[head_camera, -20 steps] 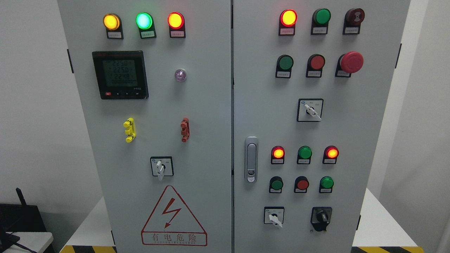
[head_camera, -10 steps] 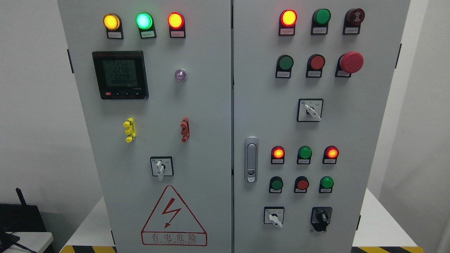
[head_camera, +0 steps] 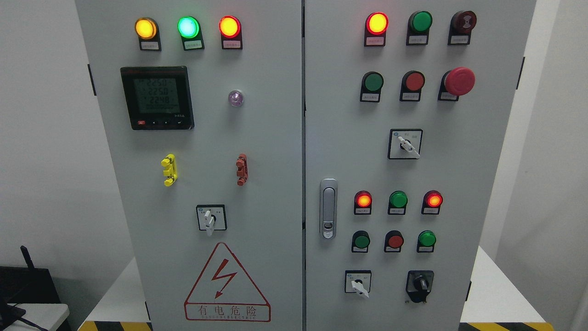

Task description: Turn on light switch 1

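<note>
The meter (head_camera: 157, 98) sits on the cabinet's left door (head_camera: 206, 138); the door handle (head_camera: 328, 208) and emergency stop (head_camera: 459, 81) sit on the right door (head_camera: 450, 174).

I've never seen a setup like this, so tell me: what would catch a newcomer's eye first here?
Probably the lit lamps along the top of the grey cabinet: yellow, green and red on the left door, another red on the right. Next, the big red mushroom button at upper right and the lightning warning triangle at lower left. No robot hand is in view.

Digital meter (head_camera: 157, 98) lit on left door. Red mushroom button (head_camera: 459, 81) upper right. Door handle (head_camera: 328, 208) near centre seam. Warning triangle (head_camera: 227, 285) below.
</note>
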You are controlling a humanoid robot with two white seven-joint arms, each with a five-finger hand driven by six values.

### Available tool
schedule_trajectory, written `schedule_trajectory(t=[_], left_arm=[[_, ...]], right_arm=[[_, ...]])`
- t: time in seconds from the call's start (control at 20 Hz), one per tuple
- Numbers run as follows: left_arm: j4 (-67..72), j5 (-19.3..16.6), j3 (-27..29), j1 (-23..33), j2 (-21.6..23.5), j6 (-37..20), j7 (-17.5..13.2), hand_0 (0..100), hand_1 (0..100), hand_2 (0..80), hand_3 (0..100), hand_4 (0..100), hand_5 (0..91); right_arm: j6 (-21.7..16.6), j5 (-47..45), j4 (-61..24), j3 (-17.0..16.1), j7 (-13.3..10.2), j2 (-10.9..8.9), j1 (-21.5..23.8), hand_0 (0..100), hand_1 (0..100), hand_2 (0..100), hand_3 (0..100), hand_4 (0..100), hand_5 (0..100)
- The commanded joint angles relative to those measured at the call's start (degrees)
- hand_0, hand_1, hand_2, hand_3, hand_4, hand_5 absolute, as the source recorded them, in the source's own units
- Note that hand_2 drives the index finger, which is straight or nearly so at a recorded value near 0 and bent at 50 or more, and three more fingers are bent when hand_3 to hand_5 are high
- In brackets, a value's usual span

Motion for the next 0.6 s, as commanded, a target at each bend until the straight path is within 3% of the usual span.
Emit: schedule_trajectory(t=[0.0, 0.15, 0.4, 0.55], left_arm=[[-17.84, 2.59, -0.5, -3.52, 3.11, -1.85, -1.03, 3, 0, 30.5, 60, 71, 53.4], [-18.02, 2.76, -4.37, -4.32, 5.92, -2.65, 0.11, 0, 2, 35.1, 66, 76, 60.2], [-18.54, 2.77, -13.15, -6.25, 8.65, -3.71, 8.28, 0, 6, 40.4, 75, 82, 69.5], [-19.77, 2.59, -17.2, -8.01, 8.65, -3.62, 9.61, 0, 7, 43.7, 77, 84, 72.4]], right_arm=[[-0.04, -1.41, 0.0, 0.97, -0.03, 0.02, 0.03, 12, 39, 0, 0, 0, 0], [0.04, -1.41, 0.0, 0.97, -0.03, 0.02, 0.03, 12, 39, 0, 0, 0, 0], [0.04, -1.41, 0.0, 0.97, -0.03, 0.02, 0.03, 12, 39, 0, 0, 0, 0], [0.04, -1.41, 0.0, 0.97, -0.03, 0.02, 0.03, 12, 39, 0, 0, 0, 0]])
